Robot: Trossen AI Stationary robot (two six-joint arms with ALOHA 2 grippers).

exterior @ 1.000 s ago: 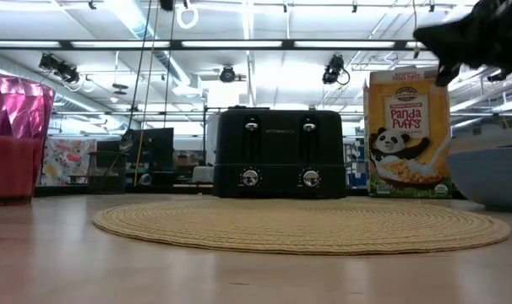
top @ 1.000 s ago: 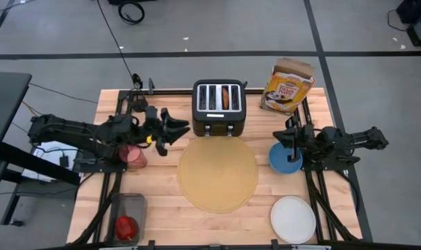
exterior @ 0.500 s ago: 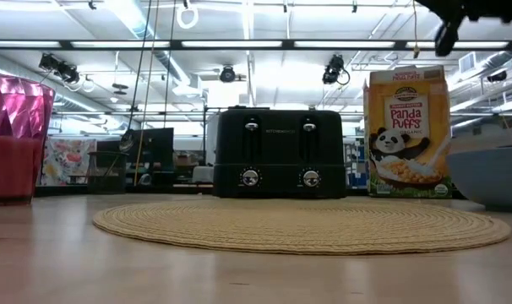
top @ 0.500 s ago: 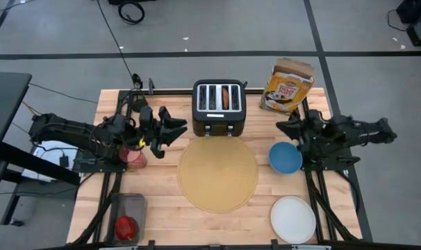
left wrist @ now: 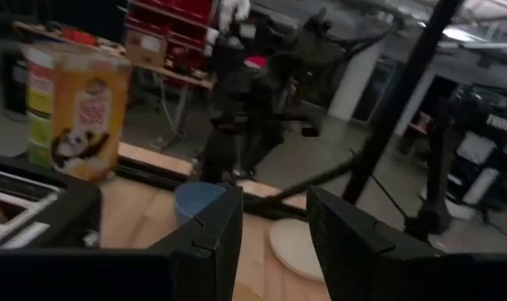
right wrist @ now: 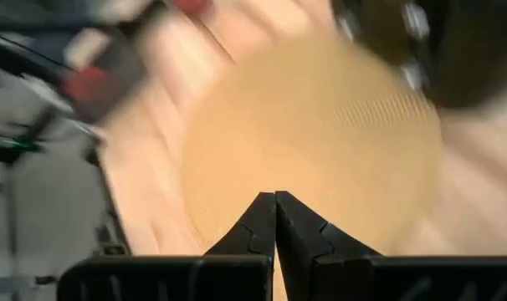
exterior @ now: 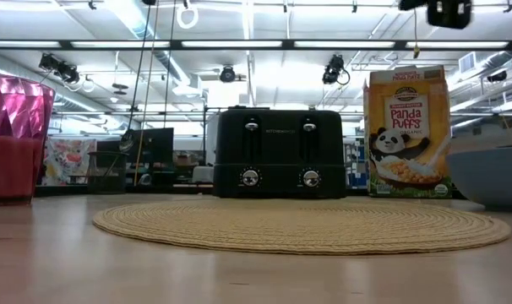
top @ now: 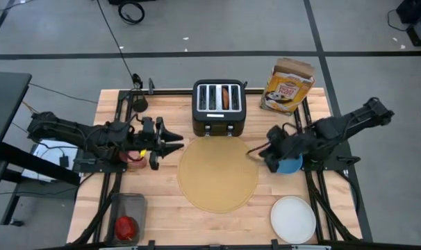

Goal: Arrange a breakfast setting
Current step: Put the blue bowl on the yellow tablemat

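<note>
Right gripper (top: pixel 255 152), fingers pressed together and empty, hangs between the blue bowl (top: pixel 290 163) and the bare placemat (top: pixel 218 173). Left gripper (top: pixel 170 144) (part-open, empty) waits beside the pink cup (top: pixel 133 157). Judged step: reaching for the bowl; next calls for opening over its rim.

we see the placemat (top: pixel 218 174) lying at the middle of the table (top: pixel 169 212), with the toaster (top: pixel 219 107) just behind it toward the far edge. a bagel (top: pixel 226 97) sits in one toaster slot. the cereal box (top: pixel 287 85) stands at the far right corner. the bowl (top: pixel 288 164) rests right of the placemat, and the plate (top: pixel 292 219) lies near the right front corner. the cup (top: pixel 135 157) stands left of the placemat. a bin (top: pixel 127 206) at the left front corner holds the apple (top: pixel 126 227).
</note>
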